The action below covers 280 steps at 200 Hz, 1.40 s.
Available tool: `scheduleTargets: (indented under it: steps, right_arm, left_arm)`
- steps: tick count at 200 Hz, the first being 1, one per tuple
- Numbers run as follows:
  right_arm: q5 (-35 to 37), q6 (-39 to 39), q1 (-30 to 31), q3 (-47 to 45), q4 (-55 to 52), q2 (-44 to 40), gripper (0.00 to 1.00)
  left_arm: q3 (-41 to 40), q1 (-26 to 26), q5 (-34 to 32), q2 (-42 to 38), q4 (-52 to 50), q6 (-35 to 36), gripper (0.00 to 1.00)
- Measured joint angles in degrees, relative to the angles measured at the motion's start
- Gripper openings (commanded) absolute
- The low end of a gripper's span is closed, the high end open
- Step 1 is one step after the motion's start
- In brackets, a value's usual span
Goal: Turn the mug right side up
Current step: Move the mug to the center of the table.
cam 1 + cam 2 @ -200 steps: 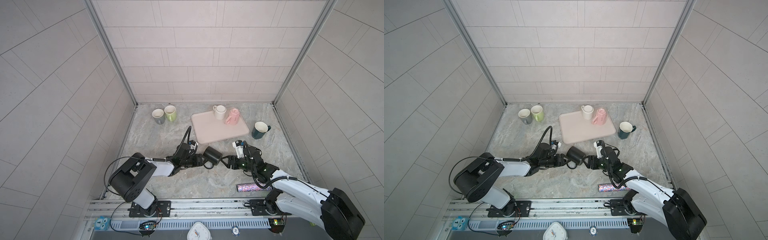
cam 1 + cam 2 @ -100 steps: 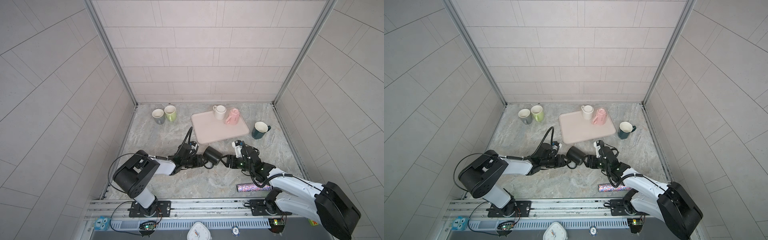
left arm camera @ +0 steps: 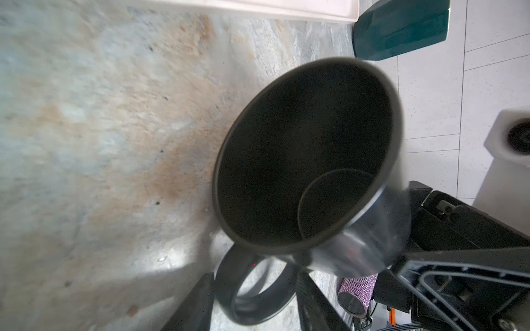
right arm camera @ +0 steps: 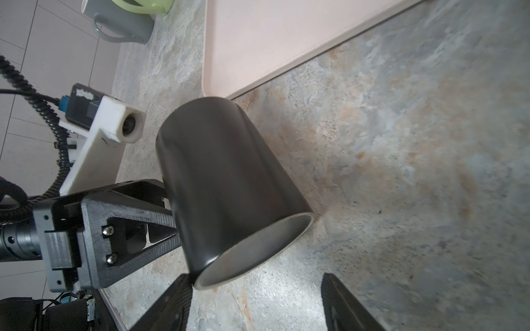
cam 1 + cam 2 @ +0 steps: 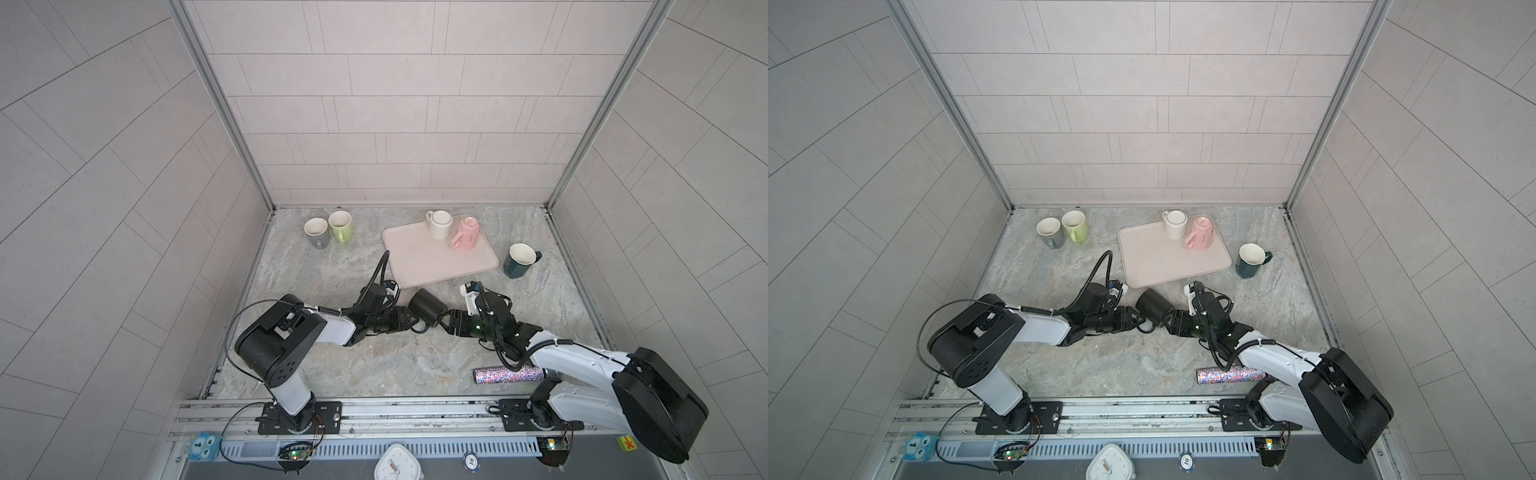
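1. The black mug (image 5: 428, 308) is tipped over on its side near the middle of the stone-patterned tabletop (image 5: 332, 374). It lies just in front of the near edge of the pink tray (image 5: 432, 262), between the two arms.
2. It is neither upright nor bottom-up. The left wrist view looks straight into its dark mouth, and the right wrist view shows its outer wall and its base.
3. I can't make out whether the mug rests on the tabletop or is lifted slightly clear of it.
4. The left gripper (image 3: 253, 298) reaches in low from the left. Its fingers (image 3: 198, 303) stand fairly narrow, one on each side of the mug's handle (image 3: 225, 289), which fills the gap between them.
5. Whether they actually pinch the handle I cannot tell.
6. The right gripper (image 4: 258, 301) comes in from the other side with its fingers (image 4: 169, 303) spread wide and holding nothing. One fingertip sits right at the edge of the mug's base.
7. On the tray, towards its back, stand a white mug (image 5: 439, 224) and a pink mug (image 5: 466, 235) close together.
8. A grey mug (image 5: 316, 232) and a green mug (image 5: 341, 226) sit side by side at the back left, off the tray.
9. A dark teal mug (image 5: 518, 261) stands upright to the right of the tray.
10. A glittery tube (image 5: 509, 375) lies near the front edge, partly under the right arm.
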Motion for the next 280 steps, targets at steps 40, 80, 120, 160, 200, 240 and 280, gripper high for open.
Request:
scheduleTargets:
  steps: [40, 80, 120, 160, 200, 240, 280]
  right_arm:
    - [0.5, -1.1, 0.0, 2.5, -3.8, 0.1, 0.72]
    - [3.6, -4.9, 0.0, 7.1, -9.7, 0.1, 0.72]
    - [4.9, -7.2, 0.0, 8.8, -12.5, 1.7, 0.72]
    - [5.1, -8.2, 0.0, 11.3, -14.2, 4.1, 0.72]
    - [5.1, -9.0, 0.0, 11.3, -15.3, 4.3, 0.72]
    - [5.3, -9.5, 0.0, 11.8, -15.8, 5.5, 0.72]
    - [5.4, -9.7, -0.1, 12.4, -16.1, 6.7, 0.71]
  left_arm:
    - [1.9, 0.0, -0.5, 0.5, -2.4, 0.7, 0.52]
    - [5.1, 0.0, -2.3, 0.5, -8.6, 4.6, 0.52]
    - [7.8, 0.0, -4.2, 0.5, -14.0, 8.6, 0.52]
    - [10.8, 0.0, -4.4, 3.0, -14.9, 9.9, 0.46]
    - [12.0, 0.0, -4.4, 4.9, -13.3, 9.9, 0.44]
    - [13.8, -0.2, -5.1, 6.1, -14.4, 10.2, 0.39]
    - [16.1, -1.0, -6.3, 7.2, -16.4, 11.0, 0.39]
